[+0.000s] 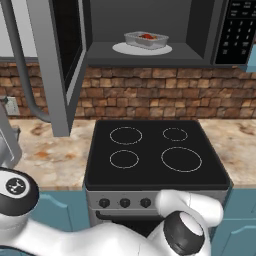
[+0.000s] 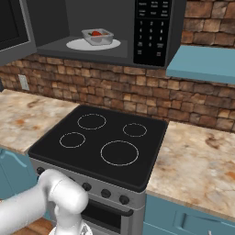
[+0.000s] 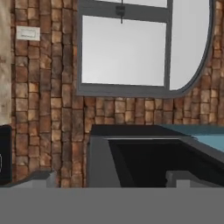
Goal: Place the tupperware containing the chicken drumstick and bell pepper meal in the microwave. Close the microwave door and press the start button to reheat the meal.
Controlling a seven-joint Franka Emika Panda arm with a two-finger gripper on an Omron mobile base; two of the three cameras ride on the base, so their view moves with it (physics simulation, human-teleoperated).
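The microwave (image 1: 200,30) hangs above the stove with its cavity open. Inside, the clear tupperware (image 1: 146,39) holding red food sits on the white turntable plate (image 1: 122,48); it also shows in the right base view, tupperware (image 2: 97,36). The microwave door (image 1: 55,60) stands swung out to the left, its curved grey bar handle (image 1: 22,75) facing away from the cavity. The black keypad panel (image 2: 152,32) is at the microwave's right. My gripper (image 3: 111,179) is open and holds nothing. A grey-framed dark panel (image 3: 144,159) lies just ahead of its tips, and the window's curved frame arcs above.
A black stove (image 1: 155,150) with four rings sits below the microwave, between speckled counters (image 1: 50,155). A brick wall (image 2: 114,87) runs behind. A teal cabinet (image 2: 202,64) juts out right of the microwave. A window (image 3: 124,48) and wall socket (image 3: 27,33) face the hand.
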